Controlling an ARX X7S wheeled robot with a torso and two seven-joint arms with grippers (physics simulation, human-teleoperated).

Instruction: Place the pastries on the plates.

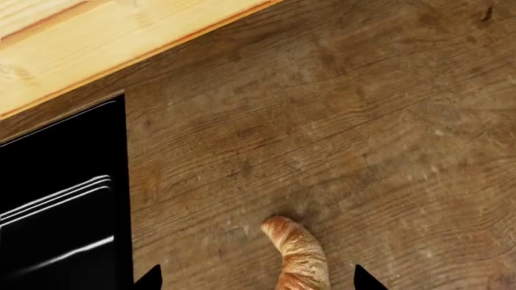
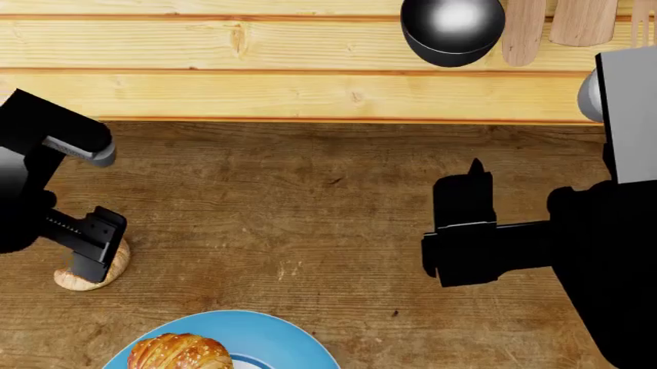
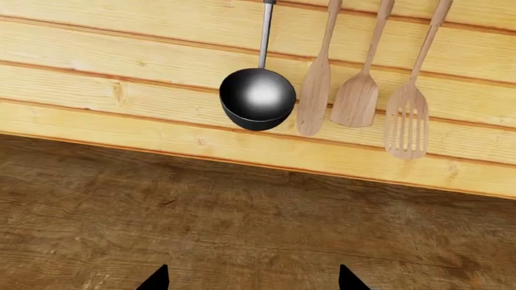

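The pale crescent roll [image 2: 95, 270] lies on the wooden table [image 2: 308, 215] at the lower left of the head view, with the left gripper [image 2: 91, 250] directly over it; in the left wrist view the roll [image 1: 300, 254] sits at the bottom centre between the two dark fingertips [image 1: 150, 279], which stand apart on either side and are not clamped on it. The golden croissant [image 2: 177, 352] already rests on the sky-blue-rimmed plate [image 2: 298, 342] at the bottom edge of the head view, so the step in hand appears to be grasping the second pastry. The next move likely calls for closing squarely across the roll, then carrying it to the other plate, which is out of sight. The right gripper [image 3: 251, 279] hovers at centre right, its tips apart and empty, facing the ladle [image 3: 258, 96] and wooden utensils [image 3: 359, 90] on the plank wall [image 3: 121, 54].
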